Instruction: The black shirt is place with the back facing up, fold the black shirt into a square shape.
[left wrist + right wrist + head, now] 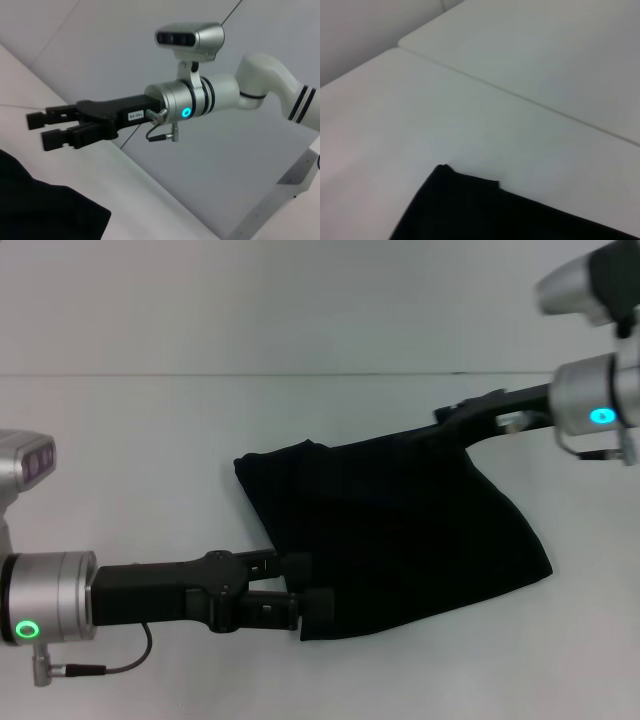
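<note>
Head view: the black shirt (400, 530) lies bunched and partly folded on the white table (130, 440), occupying the centre and centre-right of the frame, plain black side up with no lettering visible. Its outline is irregular, with a corner pointing to the upper left and a rounded edge at the lower right.

The left gripper (315, 585) enters from the lower left of the frame. Its fingers (318, 606) sit at the shirt's lower-left edge, set wide apart, one finger at the hem and one just over it; whether cloth is pinched between them cannot be told.

The right gripper (450, 412) reaches in from the upper right and hovers above the shirt's upper-right corner. In the left wrist view the same gripper (42, 131) appears at mid-left, raised above the table, its fingers (55, 139) apart with nothing visible between them.

Right wrist view: a shirt corner (470, 200) lies flat on the table at bottom centre.
</note>
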Available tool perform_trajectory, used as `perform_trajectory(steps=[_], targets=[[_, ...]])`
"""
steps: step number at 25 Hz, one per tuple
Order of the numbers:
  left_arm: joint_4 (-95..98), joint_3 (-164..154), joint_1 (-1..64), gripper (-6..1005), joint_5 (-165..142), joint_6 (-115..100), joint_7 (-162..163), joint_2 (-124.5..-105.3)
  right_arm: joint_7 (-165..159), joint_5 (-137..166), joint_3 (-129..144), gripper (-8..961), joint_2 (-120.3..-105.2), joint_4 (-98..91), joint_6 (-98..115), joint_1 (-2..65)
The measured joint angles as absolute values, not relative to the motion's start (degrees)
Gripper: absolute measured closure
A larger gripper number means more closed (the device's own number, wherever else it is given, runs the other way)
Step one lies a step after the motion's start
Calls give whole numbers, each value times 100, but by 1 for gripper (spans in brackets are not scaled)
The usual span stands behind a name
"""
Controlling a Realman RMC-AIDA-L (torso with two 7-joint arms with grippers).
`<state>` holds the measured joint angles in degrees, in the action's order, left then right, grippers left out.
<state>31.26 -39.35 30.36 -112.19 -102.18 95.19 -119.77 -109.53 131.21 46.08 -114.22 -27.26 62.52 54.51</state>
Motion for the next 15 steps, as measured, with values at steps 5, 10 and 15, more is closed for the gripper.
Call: perform_trajectory(steps=[5,10,15], targets=[[3135,-3930,3083,55,-11261,-10205,9515,-11937,-10991,13123,4950,84,-11680,-2602,5927,5635],[3143,-3920,3094,59,-11283,-10181,9513,-11909,-11068,13110,4993,89,-11753,-2516,5863,5656],[3146,-3909,3097,62,-11412,-10120,9527,-11909,-11085,13098,4996,207,-11807,-2312,5606,5681]])
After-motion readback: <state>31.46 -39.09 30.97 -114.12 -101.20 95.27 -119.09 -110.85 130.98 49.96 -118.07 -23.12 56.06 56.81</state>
